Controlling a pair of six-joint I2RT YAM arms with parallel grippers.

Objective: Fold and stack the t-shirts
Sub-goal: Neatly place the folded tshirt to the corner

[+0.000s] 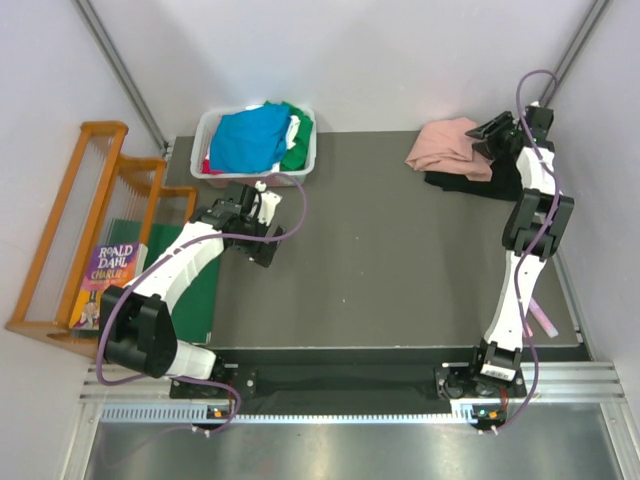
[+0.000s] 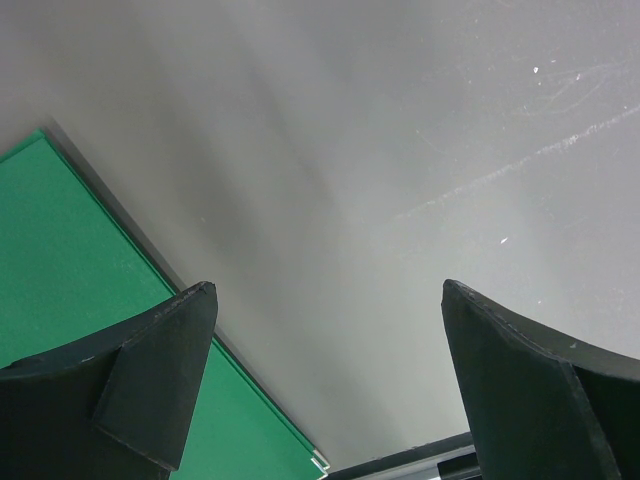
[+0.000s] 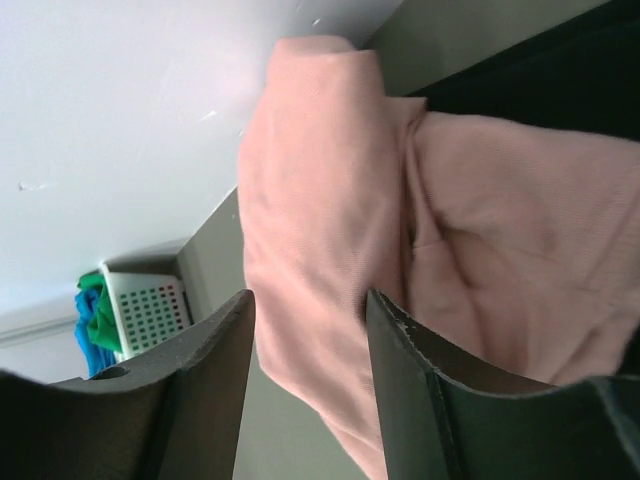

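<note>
**Readable text: one book cover**

Look to the overhead view for the lettering. It stands on the front cover of the colourful paperback book, pink-purple and yellow, which is propped at the orange slatted wooden rack beside the left edge of the dark grey table.

At the top of the cover you can read "ROALD DAHL" in large white capitals, set on two lines. Just beneath, smaller letters appear to read "CHARLIE". The rest of the title further down is too small and blurred for you to make out.
</note>
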